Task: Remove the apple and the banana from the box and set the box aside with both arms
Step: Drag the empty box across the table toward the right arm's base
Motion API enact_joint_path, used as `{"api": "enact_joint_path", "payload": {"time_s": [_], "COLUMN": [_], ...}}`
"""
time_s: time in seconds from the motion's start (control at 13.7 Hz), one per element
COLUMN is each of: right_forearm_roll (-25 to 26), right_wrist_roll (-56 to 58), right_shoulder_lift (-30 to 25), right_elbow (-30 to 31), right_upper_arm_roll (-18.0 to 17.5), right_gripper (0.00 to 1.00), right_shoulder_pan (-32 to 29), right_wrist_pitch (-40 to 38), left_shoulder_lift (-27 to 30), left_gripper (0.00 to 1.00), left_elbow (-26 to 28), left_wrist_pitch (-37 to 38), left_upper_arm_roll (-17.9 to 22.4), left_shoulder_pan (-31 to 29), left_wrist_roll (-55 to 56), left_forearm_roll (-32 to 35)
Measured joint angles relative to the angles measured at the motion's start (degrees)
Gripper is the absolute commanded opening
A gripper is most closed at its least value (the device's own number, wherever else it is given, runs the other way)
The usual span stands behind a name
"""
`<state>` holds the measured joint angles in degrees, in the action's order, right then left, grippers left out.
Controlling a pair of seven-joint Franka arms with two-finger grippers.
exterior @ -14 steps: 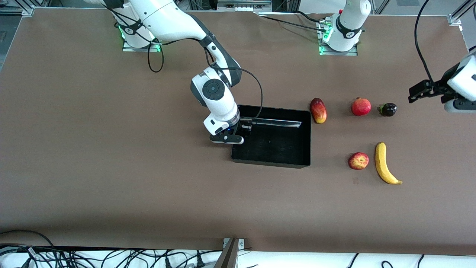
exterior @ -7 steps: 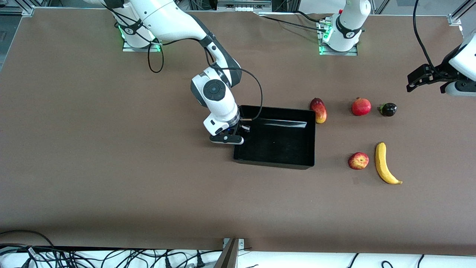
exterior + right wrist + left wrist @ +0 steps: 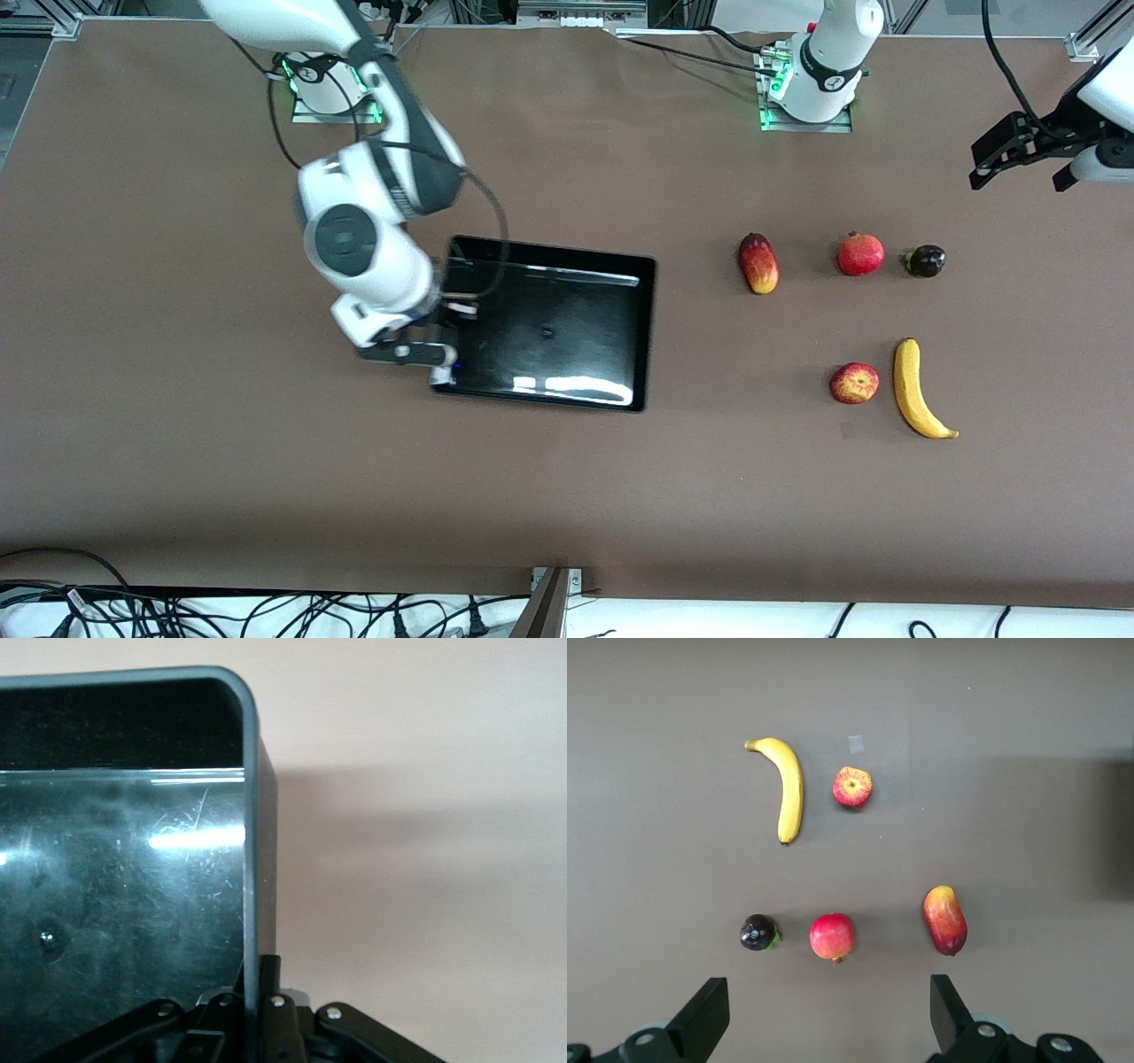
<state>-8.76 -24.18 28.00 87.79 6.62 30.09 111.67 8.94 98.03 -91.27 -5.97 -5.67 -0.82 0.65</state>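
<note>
- The right gripper (image 3: pixel 440 341) is clamped on the end wall of the black box (image 3: pixel 567 332), at the box's nine o'clock edge.
- The mango (image 3: pixel 758 262), pomegranate (image 3: pixel 860 253) and a dark fruit (image 3: pixel 923 260) lie in a row.
- The apple (image 3: pixel 854 383) sits at the pomegranate's six o'clock, the banana (image 3: pixel 916 388) just beside it.
- The left gripper (image 3: pixel 1019 151), fingers apart, hangs high over the table at the left arm's end.

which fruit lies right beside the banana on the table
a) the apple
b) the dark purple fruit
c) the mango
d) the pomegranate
a) The apple lies just beside the banana, on the side toward the right arm's end of the table, while the other three fruits sit in a row farther from the front camera.
</note>
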Motion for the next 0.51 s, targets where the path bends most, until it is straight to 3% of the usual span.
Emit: {"api": "enact_joint_path", "payload": {"time_s": [0.15, 0.51], "right_forearm_roll": [0.02, -0.01], "right_wrist_roll": [7.60, 27.35], "right_shoulder_lift": [-3.97, -9.12], "right_elbow": [6.15, 18.81], "right_upper_arm_roll": [3.01, 18.08], "right_gripper": [0.00, 0.00], "right_shoulder_pan": [-3.00, -3.86], "right_wrist_pitch": [-0.36, 0.79], "left_shoulder_lift": [0.63, 0.81], "left_gripper": [1.00, 1.00], "left_elbow": [0.00, 0.00], "left_wrist_pitch": [0.02, 0.02], "left_upper_arm_roll": [0.26, 0.28], "left_shoulder_pan": [0.00, 0.18], "left_wrist_roll": [0.38, 0.59], "left_forearm_roll": [0.00, 0.00]}}
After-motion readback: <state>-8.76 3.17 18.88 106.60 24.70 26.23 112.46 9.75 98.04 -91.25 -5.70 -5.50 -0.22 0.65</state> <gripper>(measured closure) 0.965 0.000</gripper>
